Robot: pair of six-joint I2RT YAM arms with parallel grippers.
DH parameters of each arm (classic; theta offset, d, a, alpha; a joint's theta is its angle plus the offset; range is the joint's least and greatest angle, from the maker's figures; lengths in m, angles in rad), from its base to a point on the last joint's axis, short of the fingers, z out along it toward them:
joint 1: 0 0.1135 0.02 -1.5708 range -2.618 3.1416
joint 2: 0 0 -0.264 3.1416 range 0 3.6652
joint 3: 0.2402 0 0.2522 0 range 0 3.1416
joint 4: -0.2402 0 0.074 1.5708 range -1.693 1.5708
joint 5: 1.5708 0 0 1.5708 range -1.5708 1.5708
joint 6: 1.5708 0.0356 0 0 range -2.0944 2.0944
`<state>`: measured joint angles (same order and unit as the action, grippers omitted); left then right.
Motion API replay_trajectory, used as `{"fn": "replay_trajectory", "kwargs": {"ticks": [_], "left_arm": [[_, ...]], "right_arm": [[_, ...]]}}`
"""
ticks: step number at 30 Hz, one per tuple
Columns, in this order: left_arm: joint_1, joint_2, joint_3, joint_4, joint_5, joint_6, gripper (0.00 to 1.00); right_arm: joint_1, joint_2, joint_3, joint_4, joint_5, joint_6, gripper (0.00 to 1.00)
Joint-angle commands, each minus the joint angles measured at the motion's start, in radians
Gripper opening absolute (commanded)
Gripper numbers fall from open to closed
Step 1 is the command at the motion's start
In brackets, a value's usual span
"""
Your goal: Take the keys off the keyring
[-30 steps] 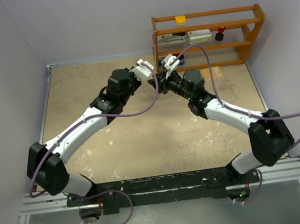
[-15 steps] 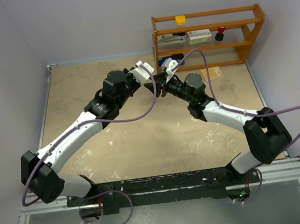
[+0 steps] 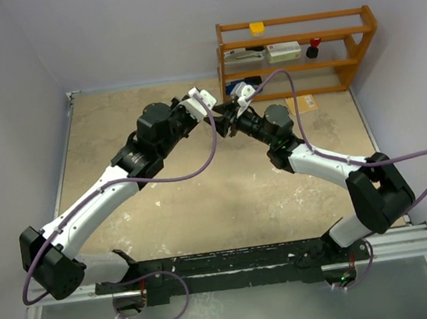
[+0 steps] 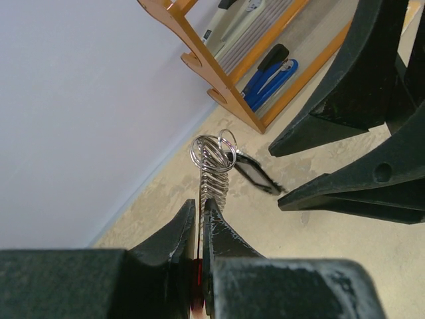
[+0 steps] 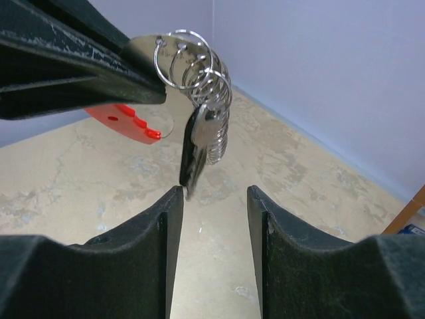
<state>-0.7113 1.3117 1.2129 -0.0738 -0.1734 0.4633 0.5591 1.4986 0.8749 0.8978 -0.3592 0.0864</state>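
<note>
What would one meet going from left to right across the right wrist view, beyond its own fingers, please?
Left gripper's fingers clamped on the keyring → hanging keys → corner of the orange shelf at the far right edge.

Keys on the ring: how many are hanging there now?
2 keys, as far as I can separate them: both hang stacked flat from the silver coil of the keyring, in front of the open right gripper. They overlap edge-on, so another may be hidden.

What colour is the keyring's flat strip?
Red; the strip shows best in the right wrist view.
</note>
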Motion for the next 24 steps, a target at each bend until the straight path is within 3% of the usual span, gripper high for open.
{"fn": "replay_trajectory", "kwargs": {"ticks": [1, 24], "left_arm": [[-0.012, -0.028, -0.002, 0.057, 0.013, -0.015, 0.0], [-0.031, -0.044, -0.024, 0.066, 0.017, -0.026, 0.0]], "right_arm": [[-0.001, 0.0, 0.064, 0.067, -0.024, -0.012, 0.47], [-0.002, 0.034, 0.133, 0.036, -0.013, -0.009, 0.47]]}}
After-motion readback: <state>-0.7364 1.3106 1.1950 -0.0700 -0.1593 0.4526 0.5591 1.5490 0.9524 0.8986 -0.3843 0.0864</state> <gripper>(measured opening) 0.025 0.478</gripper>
